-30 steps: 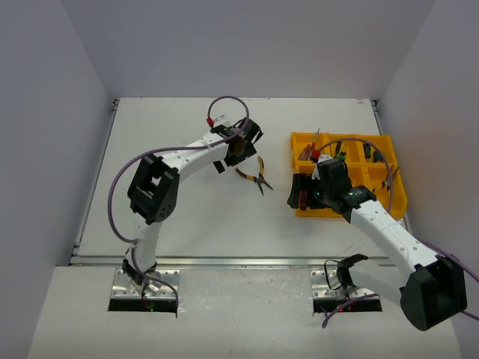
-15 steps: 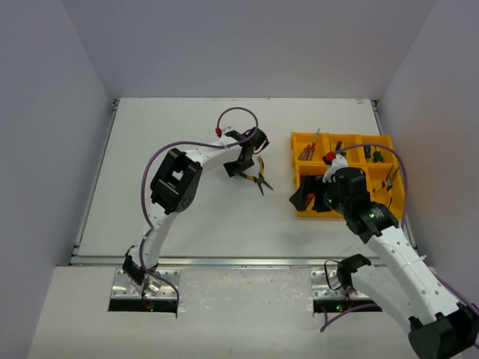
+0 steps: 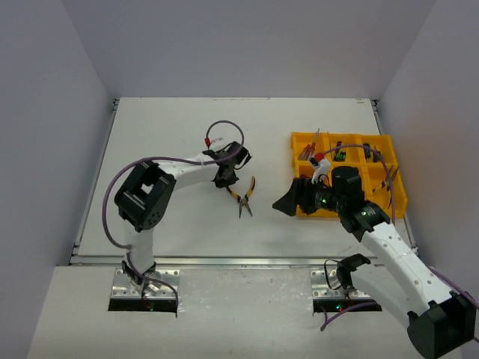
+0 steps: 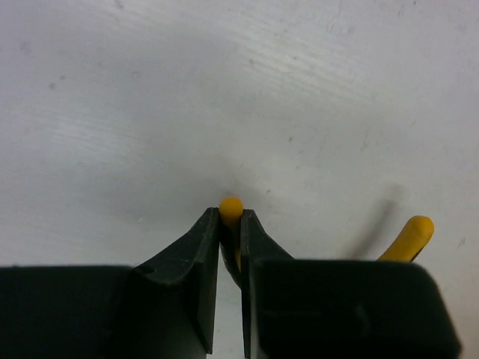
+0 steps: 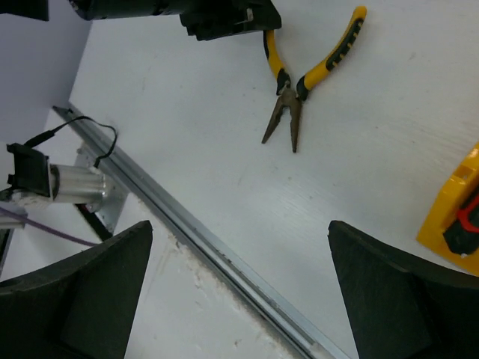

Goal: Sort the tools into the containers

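Note:
The yellow-black pliers (image 3: pixel 244 198) are at mid-table with their nose pointing toward the near edge. My left gripper (image 3: pixel 227 180) is shut on the end of one of their handles, and the yellow tip (image 4: pixel 230 205) pokes out between the fingers. The other handle (image 4: pixel 410 235) sticks out to the right. The right wrist view shows the pliers (image 5: pixel 296 82) under the left gripper (image 5: pixel 224 16). My right gripper (image 3: pixel 288 202) hangs open and empty just left of the yellow tray (image 3: pixel 304 212). Its compartments hold red-handled screwdrivers (image 3: pixel 307 153), green-handled ones (image 3: pixel 340 155) and more pliers (image 3: pixel 388 179).
The table's metal front rail (image 5: pixel 224 258) runs along the near edge. A corner of the tray (image 5: pixel 449 209) with a red-black tool (image 5: pixel 468 218) shows at the right wrist view's right edge. White walls close in the table at left, back and right.

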